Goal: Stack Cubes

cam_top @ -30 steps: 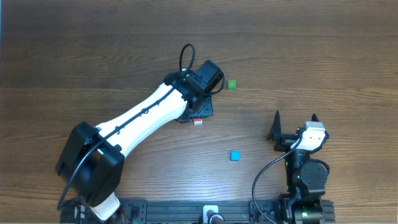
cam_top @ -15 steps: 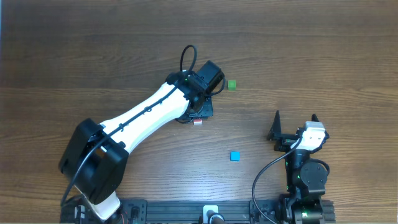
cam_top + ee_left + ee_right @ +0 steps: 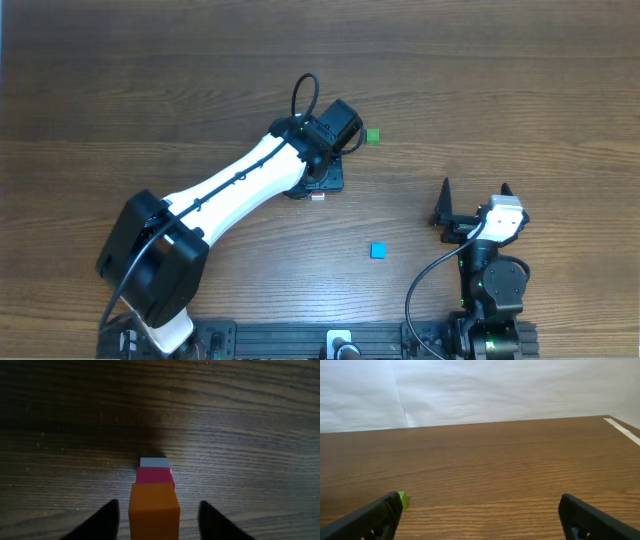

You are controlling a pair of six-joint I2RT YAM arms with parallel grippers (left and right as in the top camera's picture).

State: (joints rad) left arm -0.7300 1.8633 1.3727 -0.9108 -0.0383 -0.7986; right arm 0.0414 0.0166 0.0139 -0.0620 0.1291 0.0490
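Trouble could come from the tower tipping. The orange cube [image 3: 154,510] sits on a red cube [image 3: 155,475], and that one seems to sit on a pale cube [image 3: 155,462]. The left fingers [image 3: 107,520] are open, one on each side of the orange cube, with a little gap on both sides. I think a finger could bump the orange cube if the arm slides sideways while it lifts away. Then the whole tower may fall onto the worktop [image 3: 520,80]. The cubes also look a bit uneven, one edge not quite over the next, so even a small knock may be enough.

Two cubes lie loose and are not stacked yet. The green cube [image 3: 372,136] is just to the upper right of the left arm's wrist, in the upper middle of the top view. The arm could push it away by mistake when it swings. The blue cube [image 3: 378,251] lies alone in the lower middle of the top view, well apart from the tower.

The left wrist view lets you see the orange top and the gaps beside it. In the top view the arm covers most of the tower, and just a bit of red and pale peeks out under it. The top view tells where the blue cube is. The right wrist view looks along the worktop at the green cube, between the right fingers [image 3: 370,520], which are wide open and hold nothing.
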